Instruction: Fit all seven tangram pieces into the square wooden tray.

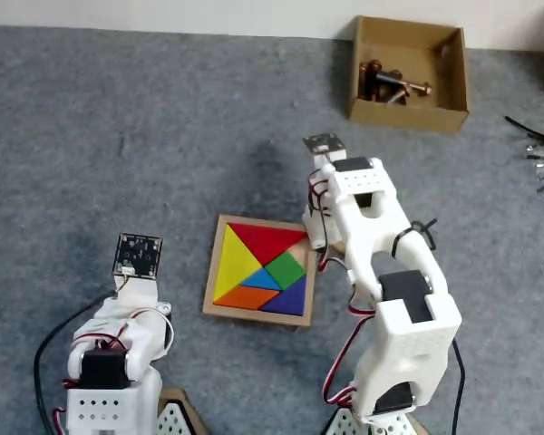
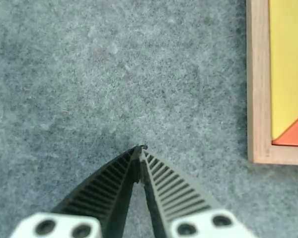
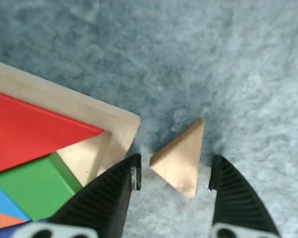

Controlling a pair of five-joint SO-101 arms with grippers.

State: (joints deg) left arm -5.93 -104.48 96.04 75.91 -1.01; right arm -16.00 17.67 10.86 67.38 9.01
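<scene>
The last piece, an unpainted wooden triangle (image 3: 181,159), lies flat on the grey felt worktop (image 1: 163,136), just outside the far right corner of the square wooden tray (image 3: 120,124). It is close to that corner but apart from it. The right gripper (image 3: 176,171) hangs directly over it with its fingers (image 3: 111,196) spread apart, one on either side of the piece and neither touching it. The triangle's longest edge faces the finger away from the tray, and the opposite corner points at the finger beside the tray.

In the tray sit the red triangle (image 1: 267,237), yellow triangle (image 1: 235,265), green square (image 1: 287,269), blue triangle (image 1: 261,279), orange piece (image 1: 247,296) and purple piece (image 1: 289,296). A bare triangular gap (image 3: 87,154) is left at the tray's right edge, just inside the corner where the loose triangle waits.

The right arm (image 1: 381,245) is clearly the nearer one. The left gripper (image 2: 139,152) points at bare felt off the tray's left edge, its fingers pressed together on nothing.

A cardboard box (image 1: 449,86) of metal parts stands at the worktop's far right. No writing can be read on the tray or the pieces.
</scene>
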